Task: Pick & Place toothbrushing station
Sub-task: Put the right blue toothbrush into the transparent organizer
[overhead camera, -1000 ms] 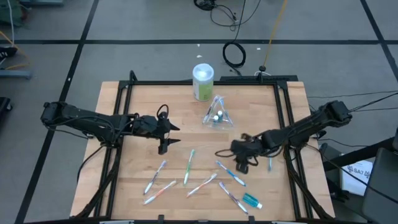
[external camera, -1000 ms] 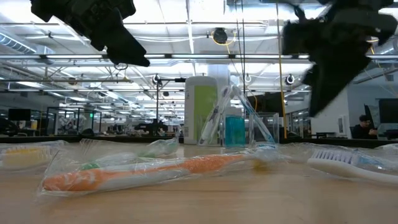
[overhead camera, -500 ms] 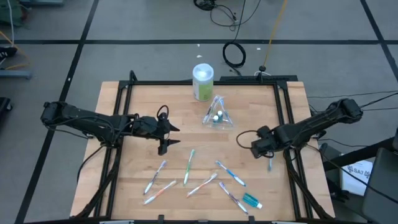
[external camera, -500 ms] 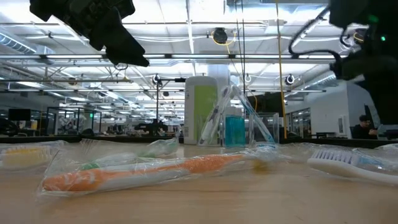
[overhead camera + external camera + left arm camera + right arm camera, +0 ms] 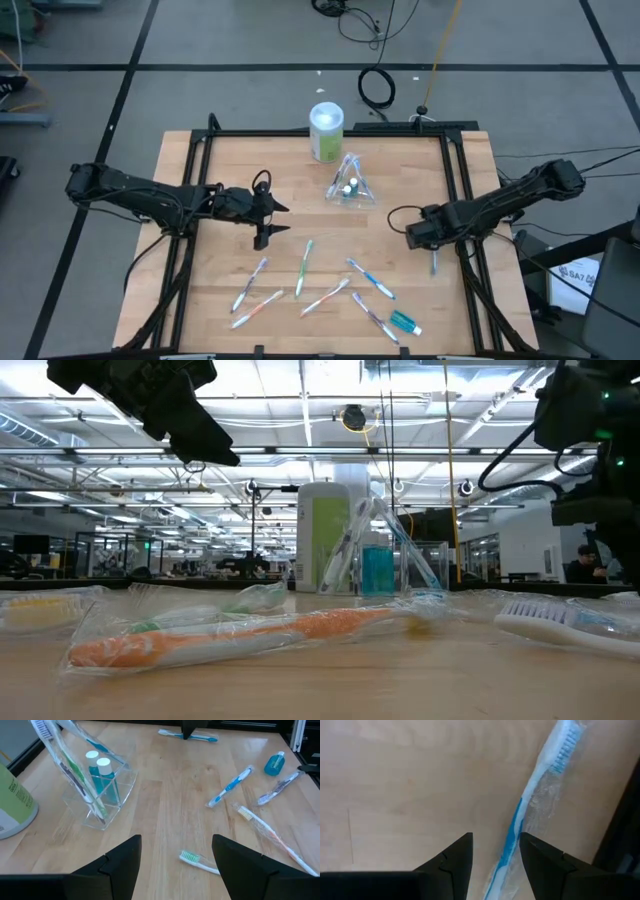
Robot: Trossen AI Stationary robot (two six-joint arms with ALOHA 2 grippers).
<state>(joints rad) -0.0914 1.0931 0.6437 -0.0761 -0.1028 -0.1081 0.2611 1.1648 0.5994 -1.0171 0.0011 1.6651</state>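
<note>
— High view first: what sits on the left?

— The left gripper hovers over the left-centre of the wooden table, fingers spread wide with nothing between them. In the left wrist view its two dark fingers stand well apart, and a green-bristled toothbrush lies on the wood in the gap ahead of them, touching neither.

— And in the middle?

— A scatter of wrapped toothbrushes near the front edge: a blue one, an orange-pink one, a green one, another orange-pink one, then a blue one and a darker one. A loose teal tube lies just beside that last brush. Farther back, a clear stand holds two teal tubes with white caps and a couple of brushes leaning upright; behind it stands a white-and-green wipes canister.

— The right side?

— The right gripper is low near the table's right edge. A blue toothbrush in a clear wrapper lies just beside it, by the frame rail. In the right wrist view that brush runs lengthwise through the gap between the fingers — hugging one finger's inner side — while the fingers are partly open and not pinching it; whether they touch it I cannot tell.
</note>
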